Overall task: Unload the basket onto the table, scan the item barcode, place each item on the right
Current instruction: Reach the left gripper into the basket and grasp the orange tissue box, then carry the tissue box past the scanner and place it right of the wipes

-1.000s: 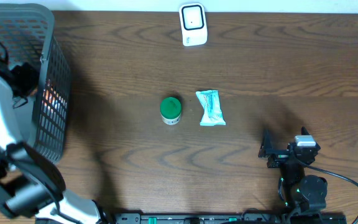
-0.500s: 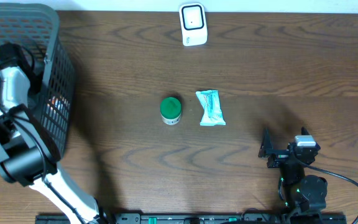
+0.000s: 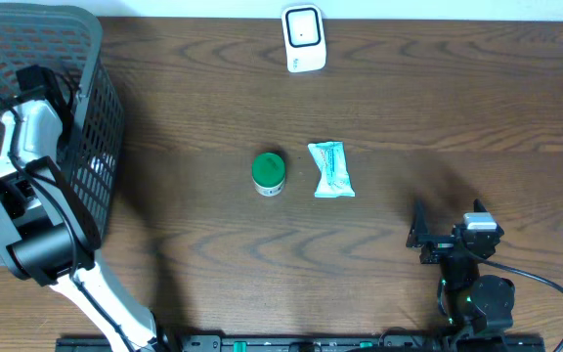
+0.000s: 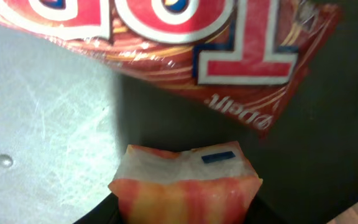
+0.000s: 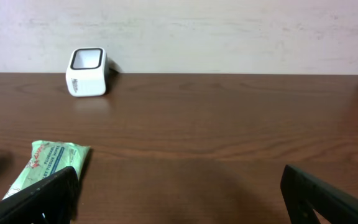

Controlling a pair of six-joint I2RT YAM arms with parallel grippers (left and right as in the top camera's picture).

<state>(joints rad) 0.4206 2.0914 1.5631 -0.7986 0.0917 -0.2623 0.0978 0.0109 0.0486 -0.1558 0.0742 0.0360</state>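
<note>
Left wrist view: your left gripper [image 4: 185, 210] is pinching narrowly on a soft orange-and-red striped plastic sachet [image 4: 185, 177], which is sitting inside the dark mesh basket [image 3: 94, 117] beside a glossy red snack bag [image 4: 185, 56]. The sachet is looking light, limp and slippery; you are best gripping across its crimped end. Your right gripper [image 5: 178, 186] is hanging wide open, well apart.

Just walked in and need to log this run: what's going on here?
The left hand is down inside the basket, right over an orange-striped packet beside a red snack bag; whether it grips yet is unclear. The right hand sits open, holding nothing. A green-lidded jar and a mint packet lie mid-table, with the white scanner beyond them.
</note>
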